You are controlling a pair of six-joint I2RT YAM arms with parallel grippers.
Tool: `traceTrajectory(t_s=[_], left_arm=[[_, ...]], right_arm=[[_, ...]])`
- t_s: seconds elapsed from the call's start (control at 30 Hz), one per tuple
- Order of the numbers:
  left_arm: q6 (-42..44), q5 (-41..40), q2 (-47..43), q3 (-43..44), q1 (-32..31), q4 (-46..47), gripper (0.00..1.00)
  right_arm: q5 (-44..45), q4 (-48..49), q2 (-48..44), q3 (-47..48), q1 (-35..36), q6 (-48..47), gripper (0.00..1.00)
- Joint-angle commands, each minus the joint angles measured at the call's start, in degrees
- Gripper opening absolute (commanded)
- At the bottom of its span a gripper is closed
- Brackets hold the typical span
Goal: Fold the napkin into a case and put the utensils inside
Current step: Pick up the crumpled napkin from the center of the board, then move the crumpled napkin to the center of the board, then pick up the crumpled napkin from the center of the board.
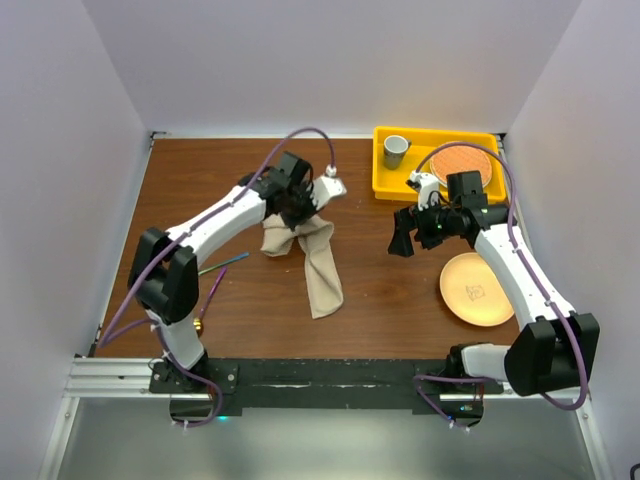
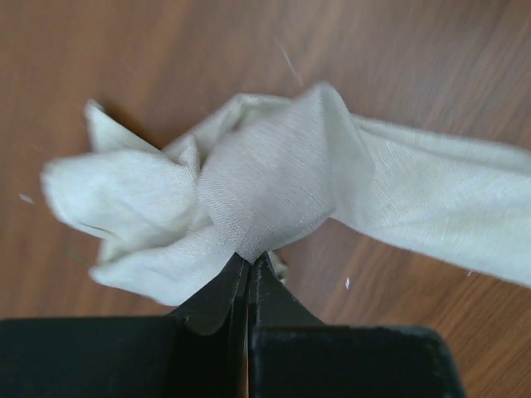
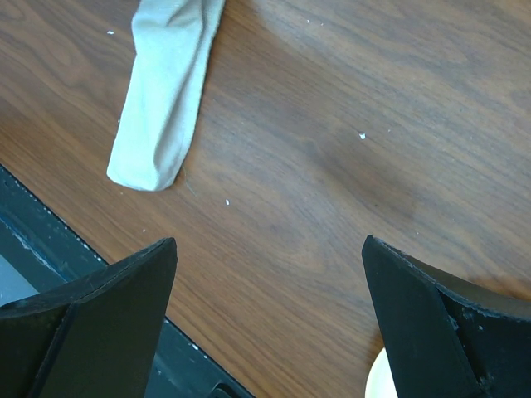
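Only up close, left end effector (image 2: 249, 260) tight on bunched napkin (image 2: 270, 178).

The napkin (image 1: 318, 262) is plain beige-tan, nearly cream in the left wrist view. The table (image 1: 390, 300) is dark brown wood grain. The tray (image 1: 379, 168) is bright yellow, its cup (image 1: 396, 150) grey, its disc (image 1: 462, 166) orange with a fine texture. The plate (image 1: 478, 289) is peach with a small dark mark. The fork (image 1: 225, 264) looks teal-blue, the spoon (image 1: 213, 293) purple with a gold bowl. The left arm (image 1: 215, 225) and right arm (image 1: 515, 265) are white and black, with purple cables (image 1: 300, 135).
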Motion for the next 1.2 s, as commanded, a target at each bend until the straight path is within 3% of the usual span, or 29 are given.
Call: traceTrajectory(t_s=[0.0, 0.13, 0.23, 0.27, 0.43, 0.47, 0.5, 0.57, 0.63, 0.67, 0.83, 0.97, 1.17], left_arm=[[-6.3, 7.1, -7.9, 10.3, 0.1, 1.8, 0.00], [-5.5, 11.6, -11.7, 16.0, 1.6, -0.5, 0.00], [0.7, 25.2, -16.9, 14.4, 5.6, -5.2, 0.00], [6.9, 29.7, -18.2, 13.4, 5.9, -10.6, 0.00], [18.9, 29.1, -27.2, -5.6, 8.3, -23.1, 0.00], [20.8, 27.4, -28.3, -9.1, 9.6, -24.2, 0.07], [21.9, 26.3, -30.3, -15.5, 12.1, -24.4, 0.22], [24.1, 23.2, -32.5, -20.6, 15.1, -23.2, 0.42], [24.3, 22.2, -35.8, -24.0, 16.2, -21.8, 0.51], [23.3, 22.3, -36.7, -24.1, 16.5, -19.9, 0.60], [11.2, 22.7, -35.9, -19.3, 16.5, -9.8, 0.68], [-4.3, 18.0, -30.3, -16.8, 16.6, 1.8, 0.68], [-12.8, 15.8, -18.8, -13.9, 18.0, 9.6, 0.68]], right_arm=[[0.2, 0.6, 0.1, 0.9, -0.1, -0.2, 0.98], [-0.4, 0.5, 1.7, 2.4, -0.2, -1.0, 0.98], [-0.9, -0.4, 2.2, 3.5, -0.1, -2.2, 0.98], [-0.8, -0.7, 2.3, 3.8, -0.2, -2.9, 0.98], [-1.9, -2.5, 2.8, 3.8, -0.1, -5.0, 0.98], [-2.3, -2.8, 3.3, 3.8, -0.1, -5.4, 0.98], [-2.4, -2.9, 3.6, 3.8, -0.2, -5.5, 0.98], [-2.4, -2.8, 4.7, 3.7, -0.2, -5.2, 0.98], [-2.7, -1.8, 5.3, 3.7, -0.2, -4.7, 0.97], [-3.1, -1.4, 5.7, 3.8, -0.2, -3.8, 0.97], [-5.3, 4.9, 8.9, 4.0, -0.2, 1.1, 0.90], [-7.1, 9.9, 12.9, 6.4, 1.1, 6.2, 0.78], [-4.1, 13.2, 20.7, 10.7, 6.6, 6.9, 0.74]])
